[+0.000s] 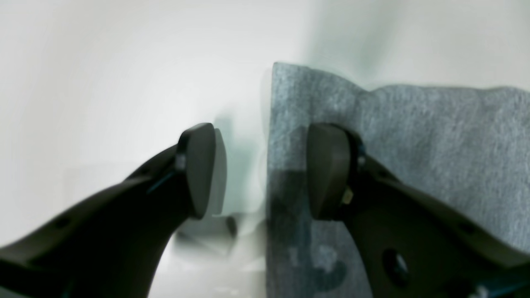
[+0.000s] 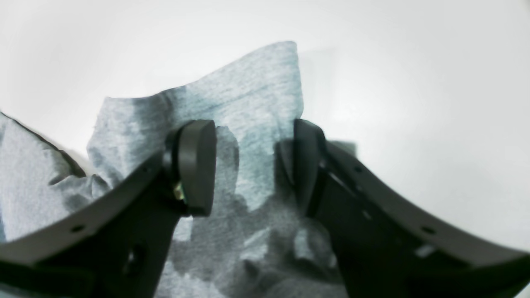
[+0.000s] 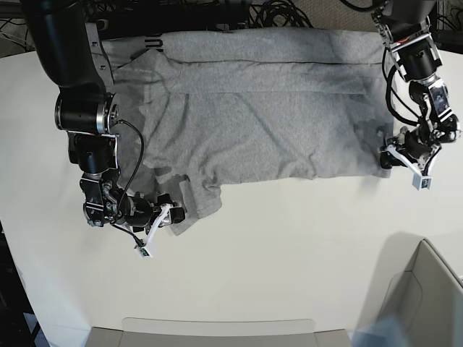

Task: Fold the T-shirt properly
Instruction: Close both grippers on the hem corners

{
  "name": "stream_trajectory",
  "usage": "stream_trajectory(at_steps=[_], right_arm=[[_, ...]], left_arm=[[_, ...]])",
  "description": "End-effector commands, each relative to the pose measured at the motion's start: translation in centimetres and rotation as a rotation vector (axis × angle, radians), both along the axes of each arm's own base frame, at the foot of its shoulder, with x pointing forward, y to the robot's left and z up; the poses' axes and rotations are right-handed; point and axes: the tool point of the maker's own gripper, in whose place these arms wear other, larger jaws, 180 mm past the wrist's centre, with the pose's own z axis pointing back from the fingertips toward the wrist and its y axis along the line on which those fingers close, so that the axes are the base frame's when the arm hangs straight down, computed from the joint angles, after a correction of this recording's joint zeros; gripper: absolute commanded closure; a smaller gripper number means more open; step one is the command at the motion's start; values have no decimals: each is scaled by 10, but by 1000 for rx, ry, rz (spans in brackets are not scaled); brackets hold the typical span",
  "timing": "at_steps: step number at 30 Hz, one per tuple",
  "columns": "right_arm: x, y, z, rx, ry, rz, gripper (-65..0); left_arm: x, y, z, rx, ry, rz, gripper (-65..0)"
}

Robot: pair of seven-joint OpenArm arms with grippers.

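Two open grippers at the T-shirt (image 3: 268, 123) corners.
Your left gripper (image 1: 265, 171) stood wide, one finger over the shirt's edge; your right gripper (image 2: 252, 167) stood wide above a rumpled corner. You had the shirt spread across the white table (image 3: 239, 267), between both arms.

White tabletop (image 3: 253, 267); black cables (image 3: 278, 13) beyond its far edge.

Lettering — none legible
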Motion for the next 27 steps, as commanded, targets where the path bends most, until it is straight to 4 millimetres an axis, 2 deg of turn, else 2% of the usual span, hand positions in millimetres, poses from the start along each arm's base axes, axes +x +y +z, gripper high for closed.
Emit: stream_trajectory(at_steps=[1,4,7,9,14,16,19,21,23,27], right_arm=[[-8,-7,-7,-67,57,35,-296],[-8,-5,-7,-65,57,37,-295],[-9,-3,-7,-64,57,41,-264],[-8,-2,-6,-63,56,42,-195],[-5,2,-3,-60,46,43,-1],[-3,0,-2,-67,42,34,0],[7,-4,5,-79,23,7,0],[19,-6,17,-90,-20,-10,0],[26,-4,26,-97,-59,-15,0],[36,-4,42,-108,-120,-10,0]], left_arm=[[5,-7,3,4,4,-31,-334],[7,-27,-5,-15,17,-67,-314],[5,-32,-9,-23,22,-71,-299],[4,-34,-10,-21,27,-77,-257],[3,-32,-11,-16,32,-77,-62],[3,-31,-10,-15,32,-76,-28],[3,-28,-9,-15,30,-68,-23],[2,-24,-8,-18,23,-51,-14],[2,-14,-3,-26,4,-10,0],[4,-8,1,-30,-13,13,0]])
